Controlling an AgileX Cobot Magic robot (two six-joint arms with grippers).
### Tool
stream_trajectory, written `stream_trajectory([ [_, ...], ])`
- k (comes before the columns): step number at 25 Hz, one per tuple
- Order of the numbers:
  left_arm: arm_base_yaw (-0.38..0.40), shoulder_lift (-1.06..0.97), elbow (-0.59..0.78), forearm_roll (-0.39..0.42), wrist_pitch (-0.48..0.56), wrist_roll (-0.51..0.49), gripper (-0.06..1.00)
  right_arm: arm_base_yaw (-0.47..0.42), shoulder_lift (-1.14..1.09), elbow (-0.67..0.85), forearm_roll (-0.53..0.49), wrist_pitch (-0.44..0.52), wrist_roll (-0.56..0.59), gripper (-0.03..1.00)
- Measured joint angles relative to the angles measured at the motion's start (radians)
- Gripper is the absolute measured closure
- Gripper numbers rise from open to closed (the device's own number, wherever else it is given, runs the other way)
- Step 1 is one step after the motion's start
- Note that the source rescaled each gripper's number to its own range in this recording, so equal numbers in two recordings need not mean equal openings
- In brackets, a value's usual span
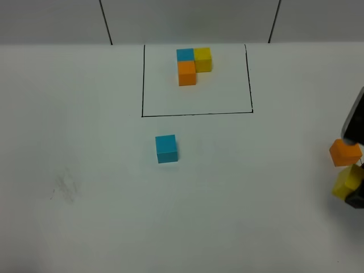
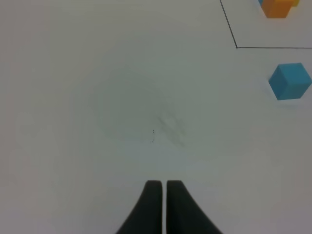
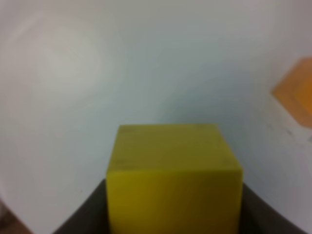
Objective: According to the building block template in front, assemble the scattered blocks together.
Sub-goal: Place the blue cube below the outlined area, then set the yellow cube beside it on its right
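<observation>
The building block template [image 1: 192, 63] is a blue, yellow and orange L-shaped cluster inside a black drawn rectangle [image 1: 196, 114] at the back. The loose sky-blue cube [image 1: 166, 148] lies just in front of the rectangle; it also shows in the left wrist view [image 2: 290, 81]. My right gripper [image 3: 173, 209] is shut on the loose yellow cube [image 3: 173, 175] at the table's right edge [image 1: 347, 182]. The loose orange cube [image 1: 345, 152] sits just behind it, blurred in the right wrist view [image 3: 297, 95]. My left gripper [image 2: 161, 202] is shut and empty, over bare table left of the blue cube.
The white table [image 1: 85, 142] has a faint scuff mark [image 1: 65, 186] at the left. The right arm's dark body [image 1: 355, 122] stands over the right edge above the orange cube. A grey wall with black seams runs behind the table.
</observation>
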Motion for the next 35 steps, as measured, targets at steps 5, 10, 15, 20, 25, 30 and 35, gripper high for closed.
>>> stream_trajectory([
  [5,0.000,0.000,0.000,0.000,0.000,0.000,0.94,0.051,-0.010,0.000,0.019,0.152,-0.417,0.43],
  [10,0.000,0.000,0.000,0.000,0.000,0.001,0.94,0.064,-0.010,0.000,0.020,0.085,-0.333,0.43],
  [15,0.000,0.000,0.000,0.000,0.000,0.001,0.94,0.064,-0.010,0.000,0.040,0.045,-0.301,0.43],
  [20,0.000,0.000,0.000,0.000,0.000,0.001,0.94,0.064,-0.010,0.000,0.129,0.041,-0.314,0.43],
  [25,0.000,0.000,0.000,0.000,0.000,0.001,0.94,0.064,-0.010,0.000,0.151,0.039,-0.323,0.43],
  [30,0.000,0.000,0.000,0.000,0.000,0.004,0.94,0.064,-0.010,0.000,0.165,0.039,-0.332,0.43],
  [35,0.000,0.000,0.000,0.000,0.000,0.004,0.94,0.064,-0.010,0.000,0.169,0.039,-0.332,0.43],
])
